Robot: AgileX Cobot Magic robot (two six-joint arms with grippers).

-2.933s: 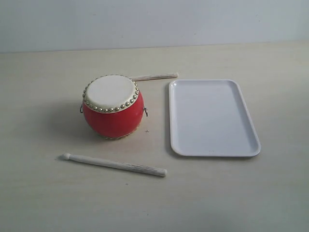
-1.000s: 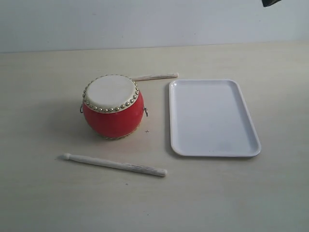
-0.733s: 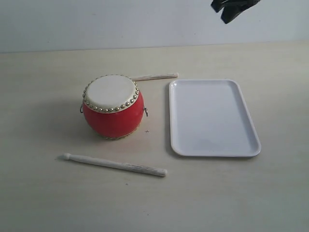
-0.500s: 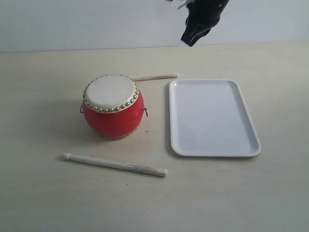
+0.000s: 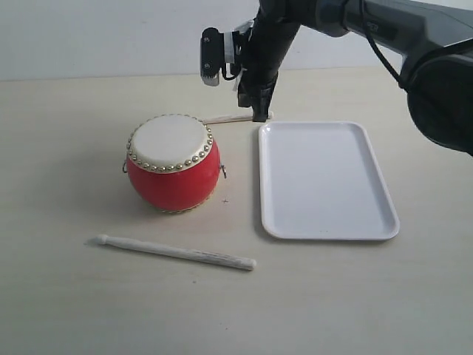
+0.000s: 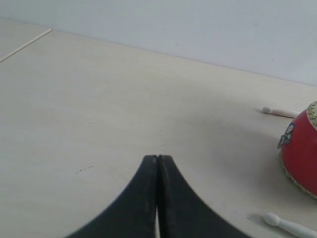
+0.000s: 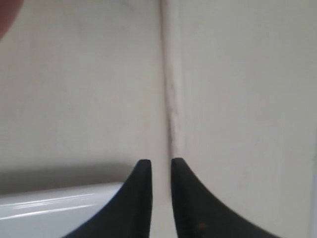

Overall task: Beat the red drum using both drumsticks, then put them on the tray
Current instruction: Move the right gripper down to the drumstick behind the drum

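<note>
Now my right tool (image 5: 259, 115), jaws narrowly parted, aligns along drumstick (image 5: 225, 118) by far edge of counter (image 5: 74, 310), ready to grip; my left tool (image 6: 157, 163) clenched empty, idle.

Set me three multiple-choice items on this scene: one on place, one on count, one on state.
1. Where is the right hand? A at the far stick's end, by the tray's corner B over the tray's middle C out of view
2. How many sticks lie in the tray? A two B one C none
3. The left hand's fingers are: A wide apart B pressed together C around a stick

1A, its tips reach that stick's end; 2C, near stick and far stick lie on the table; 3B, no gap shows.
</note>
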